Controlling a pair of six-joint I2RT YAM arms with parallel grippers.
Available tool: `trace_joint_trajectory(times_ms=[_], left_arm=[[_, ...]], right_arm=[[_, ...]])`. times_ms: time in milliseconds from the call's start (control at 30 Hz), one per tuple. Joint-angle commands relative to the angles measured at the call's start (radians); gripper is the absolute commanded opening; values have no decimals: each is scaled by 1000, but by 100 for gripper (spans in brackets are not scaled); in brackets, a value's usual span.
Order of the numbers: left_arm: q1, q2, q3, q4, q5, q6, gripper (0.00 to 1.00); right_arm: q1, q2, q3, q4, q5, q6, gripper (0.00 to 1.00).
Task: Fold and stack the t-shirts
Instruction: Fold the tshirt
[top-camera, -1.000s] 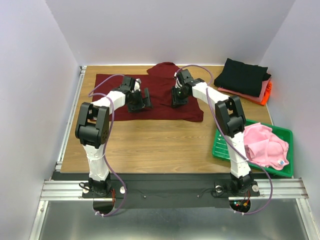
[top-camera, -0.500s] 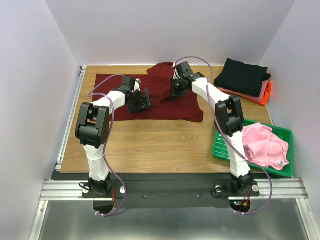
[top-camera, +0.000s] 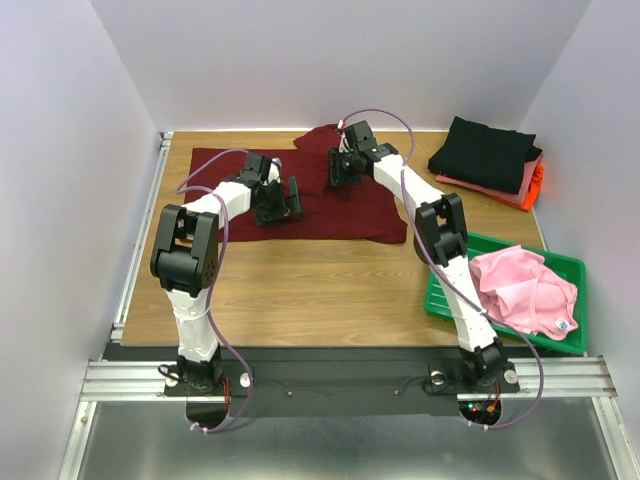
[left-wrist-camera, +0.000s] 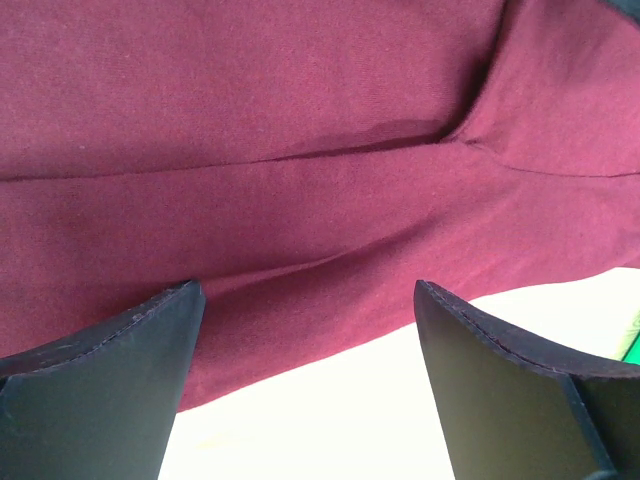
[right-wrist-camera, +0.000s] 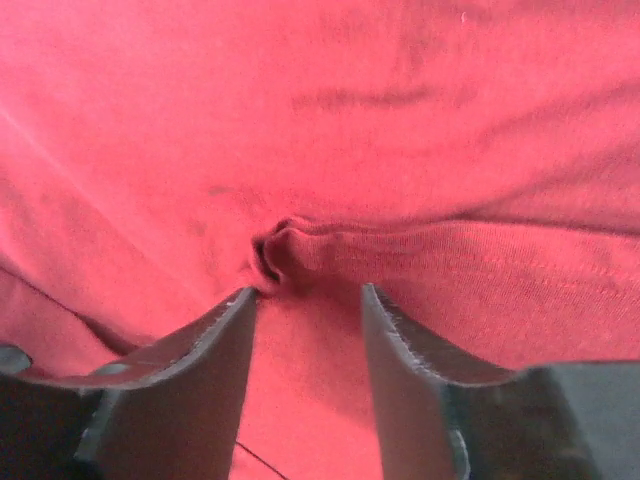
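While the maroon shirt (top-camera: 350, 212) lies partly folded on the table (top-camera: 300, 290), both grippers sit low over it.

The left gripper (left-wrist-camera: 305, 292) has its jaws as wide apart as they go and holds nothing. Cloth lies directly under it. The shirt's edge runs just past its fingertips, with bare table beyond.

The right gripper (right-wrist-camera: 305, 292) has its jaws part-way apart, close down on the cloth. A small pucker (right-wrist-camera: 275, 255) of fabric sits just ahead of one fingertip. Nothing looks clamped between the pads, so I read it as open and empty. In the top view it is over the far part of the shirt, with the left gripper off to its left.

Progress, judged:
- **Done:** well off to the right gripper's right is a folded stack, with a black shirt (top-camera: 485, 150) on top and a salmon shirt (top-camera: 526, 176) and an orange shirt (top-camera: 539, 186) under it.
- **In hand:** the maroon one has its near side folded in already.
- **Left:** finish folding it and stack it. Then do the pink shirt (top-camera: 520, 290), which lies crumpled in the green tray (top-camera: 440, 290) back toward the right arm's base.

That makes three of five done, so past halfway.
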Motion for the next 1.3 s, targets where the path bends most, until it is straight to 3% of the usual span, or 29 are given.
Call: trace_joint_trajectory(times_ms=[0,133,367,633,833,1267], left_arm=[[0,-20,21,-24,-34,2,99],[14,-37,62,-25,-51,-8,99],[95,-94,116,-41,-94,2,99],[228,-126,29,-59,-149,73,99],[262,-128,-14,-53,-218,113,99],[230,-103,84,-47,-319,199,98]], right_arm=[[12,-19,85,50,25,8,57],[10,-72,45,88,77,24,65],[4,-241,-157,99,209,34,66],[-42,-376,-432,107,228,58,66],[-42,-419,-565,117,237,61,66],[-96,-436,-619,123,341,139,64]])
